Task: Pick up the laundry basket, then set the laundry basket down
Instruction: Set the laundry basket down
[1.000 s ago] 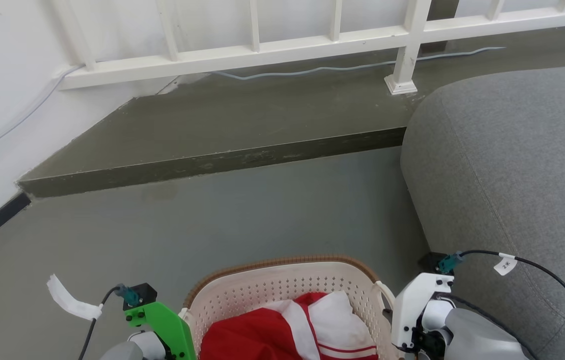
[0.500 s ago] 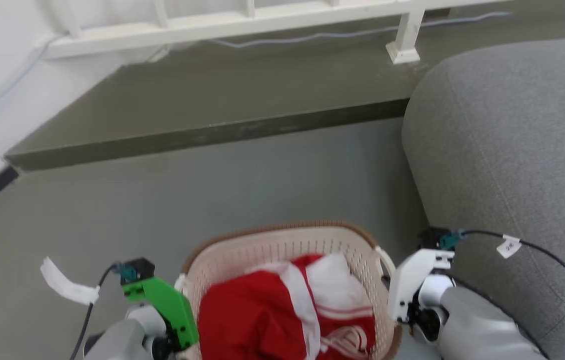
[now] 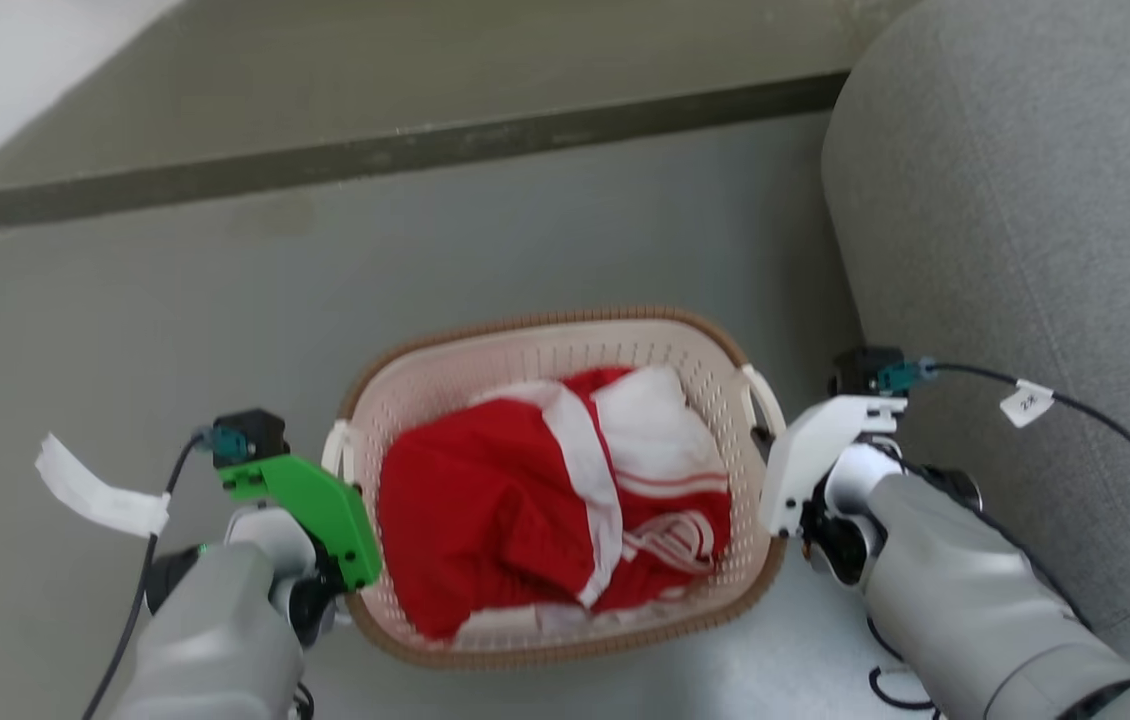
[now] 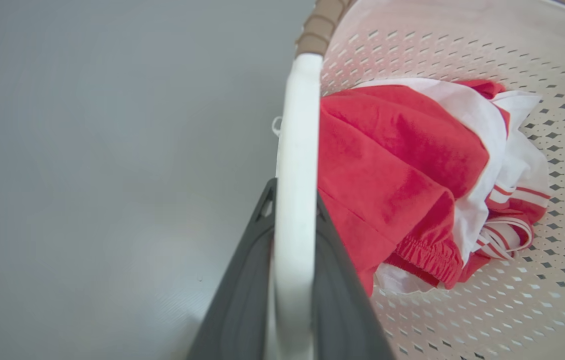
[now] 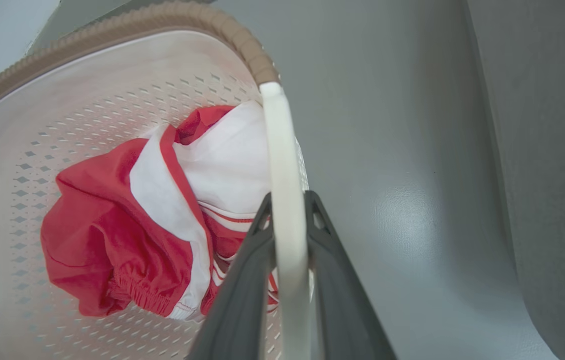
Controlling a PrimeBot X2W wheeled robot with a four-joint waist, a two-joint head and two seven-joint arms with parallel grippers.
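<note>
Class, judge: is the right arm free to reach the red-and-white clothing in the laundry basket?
Probably not: the right gripper is shut on the laundry basket's white handle and must let go first. The clothing itself lies uncovered.

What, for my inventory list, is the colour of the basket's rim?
Brown, with a woven look; the rim shows best in the right wrist view.

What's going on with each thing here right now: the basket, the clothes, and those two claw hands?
laundry basket: upright, gripped on both sides; whether it is off the floor is unclear.
red-and-white clothing: crumpled, lying inside the basket.
left gripper: shut on the left handle.
right gripper: shut on the right handle.
</note>
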